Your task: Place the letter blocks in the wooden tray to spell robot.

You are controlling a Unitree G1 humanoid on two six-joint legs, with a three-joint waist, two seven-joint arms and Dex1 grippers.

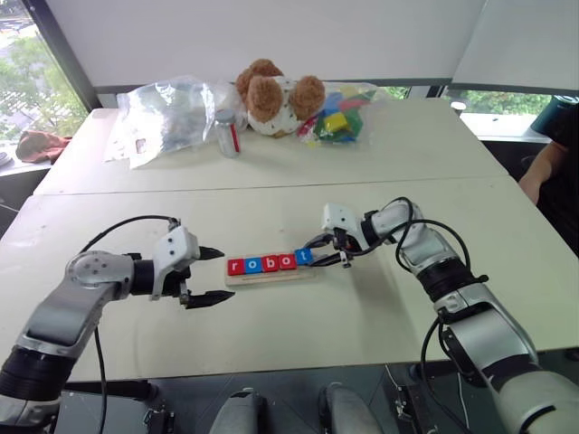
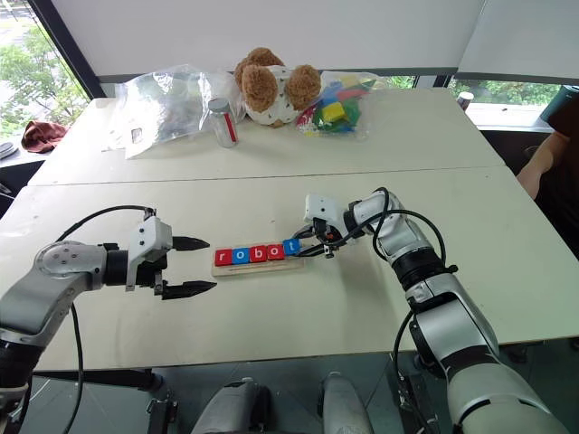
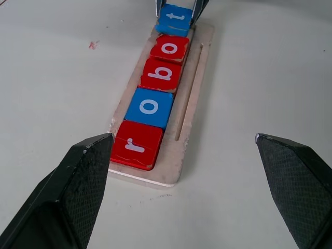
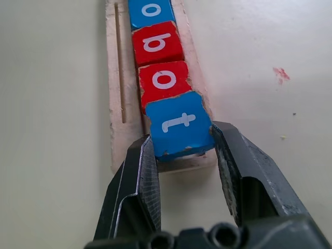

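The wooden tray (image 1: 271,275) lies at the middle of the near table. Five letter blocks sit in a row on it: red r (image 3: 136,145), blue o (image 3: 149,107), red b (image 3: 162,74), red o (image 3: 169,49) and blue t (image 4: 179,123). The row reads robot from left to right. My right gripper (image 1: 318,254) is at the tray's right end, shut on the blue t block, which sits slightly askew against the red o. Just off the tray's left end, my left gripper (image 1: 226,274) is wide open and holds nothing, facing the r block.
On the far table are a teddy bear (image 1: 271,95), clear plastic bags (image 1: 163,113), a small jar (image 1: 226,133) and a bag of coloured plastic blocks (image 1: 339,117). A person's arm (image 1: 543,172) shows at the right edge. A seam (image 1: 271,188) divides the two tables.
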